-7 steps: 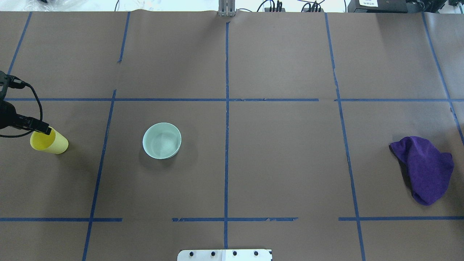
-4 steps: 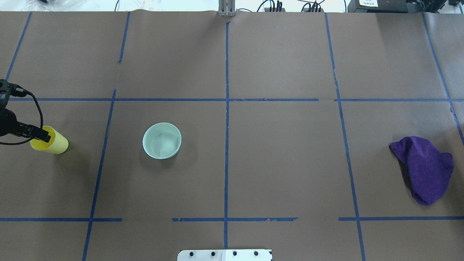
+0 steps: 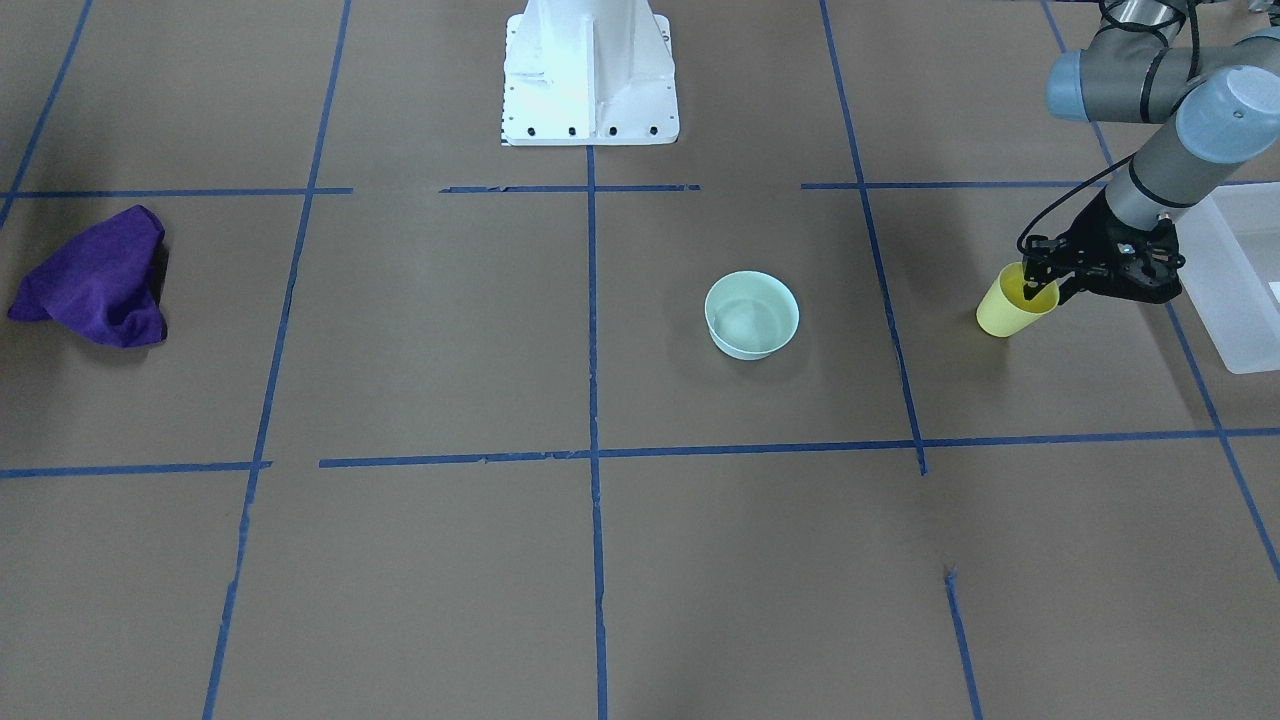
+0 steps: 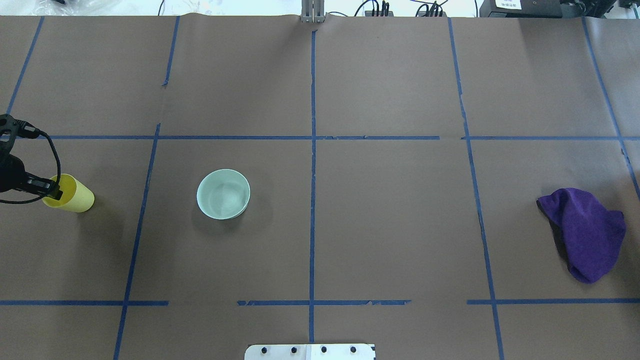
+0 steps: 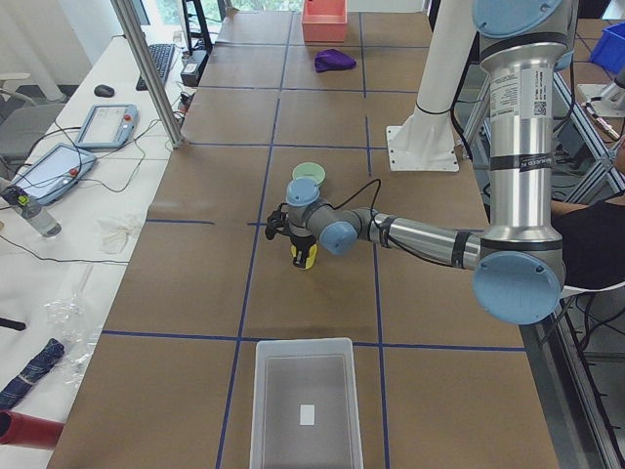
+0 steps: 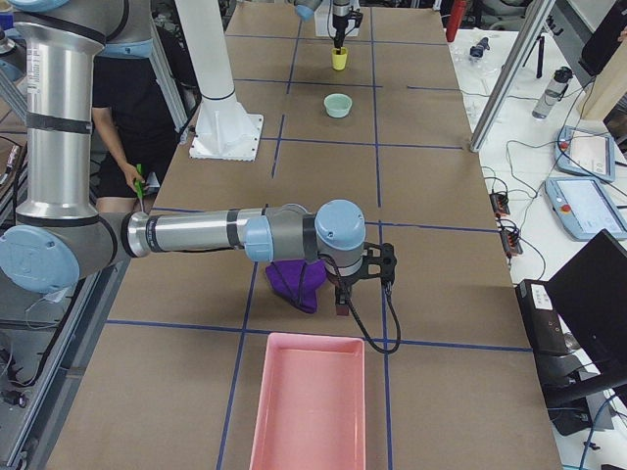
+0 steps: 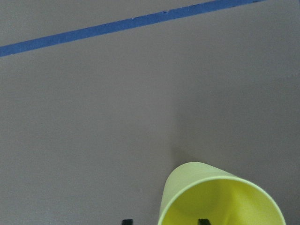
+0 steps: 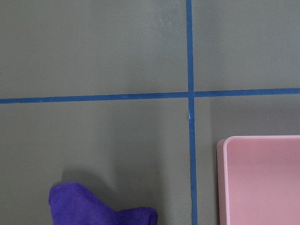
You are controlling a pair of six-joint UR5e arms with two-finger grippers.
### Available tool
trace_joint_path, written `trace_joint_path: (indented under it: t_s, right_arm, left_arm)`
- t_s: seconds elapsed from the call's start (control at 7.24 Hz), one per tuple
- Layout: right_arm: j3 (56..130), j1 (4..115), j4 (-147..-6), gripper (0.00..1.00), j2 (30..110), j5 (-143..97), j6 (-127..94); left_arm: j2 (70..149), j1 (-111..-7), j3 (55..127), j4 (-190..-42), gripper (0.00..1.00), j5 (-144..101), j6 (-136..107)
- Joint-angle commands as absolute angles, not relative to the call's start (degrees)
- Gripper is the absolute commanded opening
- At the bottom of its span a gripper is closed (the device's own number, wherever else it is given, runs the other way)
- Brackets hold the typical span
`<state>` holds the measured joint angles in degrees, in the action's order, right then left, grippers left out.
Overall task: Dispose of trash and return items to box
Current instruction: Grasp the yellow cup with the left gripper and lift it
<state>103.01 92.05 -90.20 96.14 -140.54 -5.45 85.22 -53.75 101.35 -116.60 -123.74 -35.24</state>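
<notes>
The yellow cup point(image 3: 1005, 312) stands upright near the table's left end, also seen as cup point(image 4: 75, 196) and cup point(image 7: 220, 199). My left gripper point(image 3: 1040, 288) is open over its rim. In the left wrist view one fingertip point(image 7: 203, 221) is inside the cup and the other is outside the wall. The frosted box point(image 3: 1240, 275) lies just beyond the cup, box point(image 5: 308, 401). My right gripper point(image 6: 340, 305) hangs beside a purple cloth point(image 6: 294, 279); whether it is open or shut I cannot tell.
A pale green bowl point(image 4: 223, 193) sits right of the cup. The purple cloth point(image 4: 585, 232) lies at the far right, near a pink tray point(image 6: 304, 401). The white robot base point(image 3: 590, 70) is mid-table. A person point(image 6: 122, 108) stands behind the base.
My left gripper has shifted towards the table's left end and come lower, so its finger now sits deeper in the cup's mouth. The cup, bowl and cloth have not moved.
</notes>
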Motion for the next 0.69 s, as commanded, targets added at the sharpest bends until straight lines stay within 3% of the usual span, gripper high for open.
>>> trace_joint_path:
  t_s: [0.0,0.28,0.55]
  right_arm:
    - [103.01,92.02,-90.35,1.0,96.07,-140.54,-5.45]
    - [103.97,91.76,-90.35,1.0,94.76,-141.15,-5.54]
    - [104.15,88.88,-90.09,1.0,94.66,-140.46,-6.32]
  left_arm:
    - [85.17,-54.05,102.21,-116.54,0.0,-123.75,-35.42]
    - [81.5,-57.28,109.38,-115.85,0.0,-124.28,-35.16]
    - [82.88,-64.31,114.76,-103.44,0.0,-126.2,-28.27]
